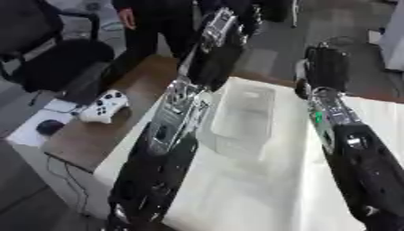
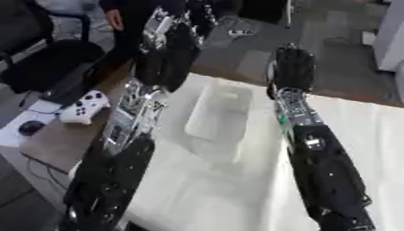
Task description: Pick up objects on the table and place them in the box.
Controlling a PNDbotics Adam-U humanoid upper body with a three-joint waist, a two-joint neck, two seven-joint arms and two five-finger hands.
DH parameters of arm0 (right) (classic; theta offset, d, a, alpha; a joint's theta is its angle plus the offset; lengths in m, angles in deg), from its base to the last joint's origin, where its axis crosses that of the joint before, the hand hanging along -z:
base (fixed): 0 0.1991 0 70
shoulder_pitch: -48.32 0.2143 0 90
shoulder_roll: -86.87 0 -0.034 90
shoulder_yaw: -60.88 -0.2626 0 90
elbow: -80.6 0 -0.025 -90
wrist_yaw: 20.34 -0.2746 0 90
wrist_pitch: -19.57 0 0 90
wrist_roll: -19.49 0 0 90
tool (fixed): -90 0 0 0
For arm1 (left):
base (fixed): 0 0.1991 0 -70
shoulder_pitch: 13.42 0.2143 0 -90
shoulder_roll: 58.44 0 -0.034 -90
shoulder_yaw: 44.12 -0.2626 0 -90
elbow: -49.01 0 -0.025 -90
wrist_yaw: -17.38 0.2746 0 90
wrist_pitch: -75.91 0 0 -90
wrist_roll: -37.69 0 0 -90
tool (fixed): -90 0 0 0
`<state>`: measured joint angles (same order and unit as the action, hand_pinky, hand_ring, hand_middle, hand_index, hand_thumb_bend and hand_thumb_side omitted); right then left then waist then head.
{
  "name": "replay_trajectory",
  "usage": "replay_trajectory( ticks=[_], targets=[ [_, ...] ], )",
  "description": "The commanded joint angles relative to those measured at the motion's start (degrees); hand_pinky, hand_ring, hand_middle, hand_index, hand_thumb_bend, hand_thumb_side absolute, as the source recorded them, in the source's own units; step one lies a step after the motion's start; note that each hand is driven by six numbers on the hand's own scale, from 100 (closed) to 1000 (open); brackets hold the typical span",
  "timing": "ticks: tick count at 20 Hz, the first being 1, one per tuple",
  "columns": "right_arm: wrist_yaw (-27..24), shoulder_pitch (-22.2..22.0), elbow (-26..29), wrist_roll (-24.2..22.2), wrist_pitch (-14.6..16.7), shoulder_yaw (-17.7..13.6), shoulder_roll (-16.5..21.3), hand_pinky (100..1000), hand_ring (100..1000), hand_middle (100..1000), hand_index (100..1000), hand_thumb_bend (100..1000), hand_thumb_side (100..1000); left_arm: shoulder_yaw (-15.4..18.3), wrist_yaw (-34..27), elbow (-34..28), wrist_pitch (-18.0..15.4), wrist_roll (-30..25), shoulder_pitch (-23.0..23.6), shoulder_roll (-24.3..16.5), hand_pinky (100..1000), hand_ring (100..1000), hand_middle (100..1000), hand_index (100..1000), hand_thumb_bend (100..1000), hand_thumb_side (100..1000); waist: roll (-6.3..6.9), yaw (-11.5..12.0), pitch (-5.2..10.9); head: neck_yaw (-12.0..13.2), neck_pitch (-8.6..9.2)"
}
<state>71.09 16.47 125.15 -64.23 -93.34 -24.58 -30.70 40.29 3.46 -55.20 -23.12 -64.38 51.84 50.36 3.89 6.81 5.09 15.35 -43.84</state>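
Box (image 1: 241, 119), clear plastic, lies on the white-covered table (image 1: 260, 194) between the two raised arms, its far end near the table's far edge. Left hand (image 1: 217, 34) is held up beyond the box, over the table's far left corner; whether its fingers are apart or curled cannot be told. Right hand (image 2: 292, 67) hangs above the far edge, just right of the box, fingers curled into a fist. A white game controller (image 1: 104, 106) sits on the brown desk (image 1: 87, 140) to the left.
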Motion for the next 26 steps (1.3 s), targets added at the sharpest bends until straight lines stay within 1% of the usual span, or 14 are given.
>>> replay_trajectory(
  ticks=[1, 4, 10, 14, 26],
  targets=[
    [0.84, 2.31, 0.17, -1.15, 0.87, 0.59, -0.70, 100, 100, 100, 106, 459, 100, -0.18, -0.05, -0.61, 0.09, 0.02, -0.64, -0.06, 990, 806, 856, 952, 106, 833, -0.04, 0.05, 0.72, -1.01, 0.30],
    [0.00, 3.21, 0.14, -2.13, 2.28, 1.42, -1.28, 100, 100, 100, 106, 457, 100, -0.20, -0.07, -0.62, 0.12, 0.03, -0.62, 0.01, 990, 806, 856, 952, 106, 833, -0.10, 0.13, 0.80, -0.97, 0.36],
    [-3.49, 4.66, 0.96, -4.16, 5.79, 4.24, -2.22, 100, 100, 100, 107, 448, 100, -0.30, -0.11, -0.69, 0.25, 0.04, -0.59, 0.14, 990, 806, 856, 952, 108, 833, -0.24, 0.43, 0.95, -0.93, 0.26],
    [-5.66, 5.03, 1.78, -5.36, 7.42, 5.79, -3.26, 100, 100, 100, 106, 440, 100, -0.38, -0.18, -0.74, 0.31, 0.03, -0.60, 0.21, 990, 806, 856, 953, 108, 834, -0.25, 0.58, 0.98, -1.04, 0.23],
    [-12.89, 4.34, 2.81, -4.52, 8.44, 7.37, -5.78, 100, 100, 100, 103, 413, 100, -0.50, -0.27, -0.91, 0.46, 0.00, -0.71, 0.40, 990, 806, 855, 953, 109, 834, -0.34, 0.98, 0.94, -0.85, -0.27]
  ],
)
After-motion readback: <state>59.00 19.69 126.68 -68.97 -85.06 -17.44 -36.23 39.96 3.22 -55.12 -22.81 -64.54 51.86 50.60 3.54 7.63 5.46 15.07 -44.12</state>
